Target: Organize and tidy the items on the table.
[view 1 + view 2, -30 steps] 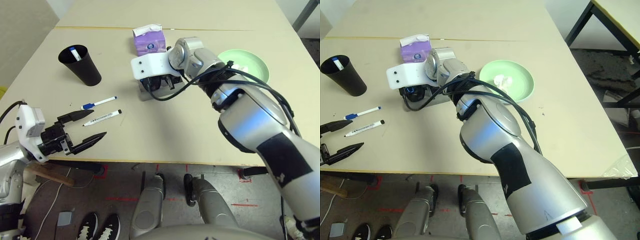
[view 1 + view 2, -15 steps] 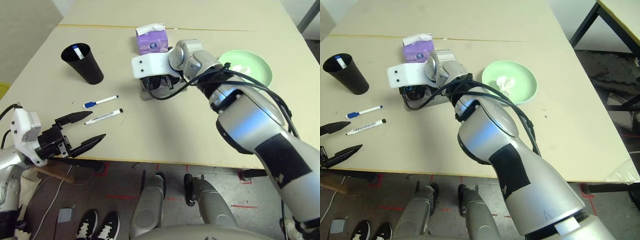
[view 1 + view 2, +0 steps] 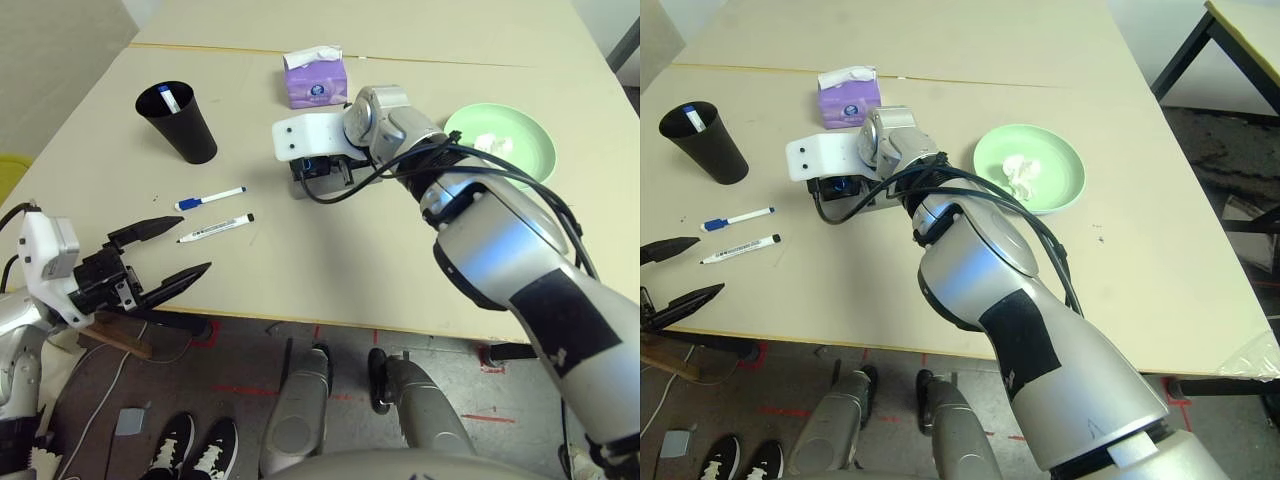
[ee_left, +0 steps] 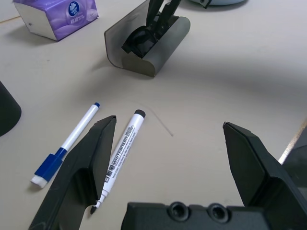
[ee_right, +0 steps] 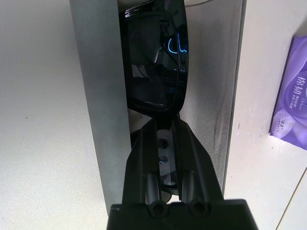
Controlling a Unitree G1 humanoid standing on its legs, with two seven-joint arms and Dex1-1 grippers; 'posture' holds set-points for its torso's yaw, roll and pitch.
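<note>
My left jaws stand wide apart with nothing between them, over the pale beige, flat worktop near its front edge. My right jaws are clamped on the bridge of the black, glossy sunglasses, which lie lengthwise in the open, grey, oblong glasses case. One lens reaches out ahead of my fingertips, and part of the other shows between my fingers.

The case rests on the worktop just in front of the purple tissue box, a white tissue poking from its top. To the left of the case, near my left jaws, two slim white markers lie side by side, apart from each other: the marker with the blue cap and, closer to the front edge, the marker with the black end. Beyond them stands a tall, black, tapered cup with another blue-and-white marker leaning inside it.

On the right side of the worktop sits a light-green, round plate, a crumpled white tissue lying in it. My silver right forearm and its black cables pass across the near side of the plate as I see it.
</note>
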